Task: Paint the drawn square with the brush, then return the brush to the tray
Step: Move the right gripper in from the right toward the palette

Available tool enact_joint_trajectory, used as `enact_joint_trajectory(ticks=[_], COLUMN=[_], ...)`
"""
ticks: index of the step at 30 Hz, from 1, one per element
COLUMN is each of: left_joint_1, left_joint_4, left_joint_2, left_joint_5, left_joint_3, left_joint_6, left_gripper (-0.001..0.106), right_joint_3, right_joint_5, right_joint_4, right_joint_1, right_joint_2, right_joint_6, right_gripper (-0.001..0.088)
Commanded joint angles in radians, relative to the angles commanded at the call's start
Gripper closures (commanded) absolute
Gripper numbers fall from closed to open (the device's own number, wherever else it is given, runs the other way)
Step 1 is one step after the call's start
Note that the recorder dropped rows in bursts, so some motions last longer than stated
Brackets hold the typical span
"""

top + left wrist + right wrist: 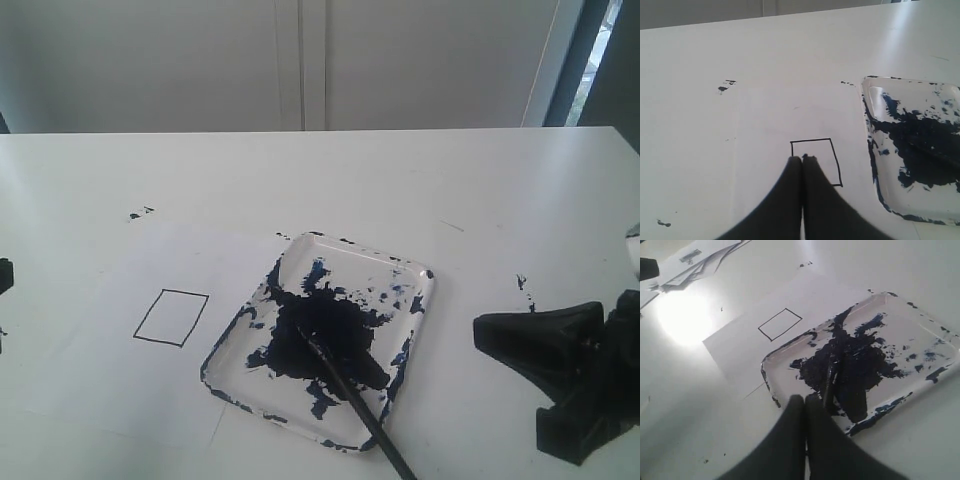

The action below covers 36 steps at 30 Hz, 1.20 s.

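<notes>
My left end effector [802, 159] and right end effector [805, 399] are both pinched closed and empty, the brush [355, 402] lies in the tray [345, 255] with its handle overhanging the rim, the square [171, 317] beside it blank, so an off-centre grab may roll it and fling paint across the table [500, 180].

Plain lab-like room: bare white table [300, 170], blank pale wall panels [150, 60].

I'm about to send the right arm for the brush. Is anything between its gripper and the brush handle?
Nothing visible stands between them. The brush lies in the tray, its handle jutting over the tray's rim, and only table surface separates it from the right gripper. That gripper is shut, so it would likely need to open first.
</notes>
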Motion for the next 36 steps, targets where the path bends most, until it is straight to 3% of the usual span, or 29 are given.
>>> enact_joint_trajectory(ticks=[9, 16, 25, 36], left_joint_1=[0.0, 0.0, 0.0, 0.0], left_joint_4=[0.0, 0.0, 0.0, 0.0], left_joint_2=[0.0, 0.0, 0.0, 0.0], left_joint_5=[-0.007, -0.007, -0.007, -0.007], left_joint_3=[0.0, 0.0, 0.0, 0.0], left_joint_6=[0.0, 0.0, 0.0, 0.0], left_gripper=[0.105, 0.105, 0.105, 0.105], right_joint_3=[-0.037, -0.113, -0.129, -0.142], right_joint_5=[-0.002, -0.147, -0.059, -0.061], right_joint_4=[0.0, 0.0, 0.0, 0.0], right_joint_1=[0.0, 0.0, 0.0, 0.0], right_joint_2=[0.018, 0.075, 0.076, 0.076], right_joint_6=[0.0, 0.002, 0.038, 0.113], right_gripper=[0.0868, 0.0868, 0.0868, 0.0868])
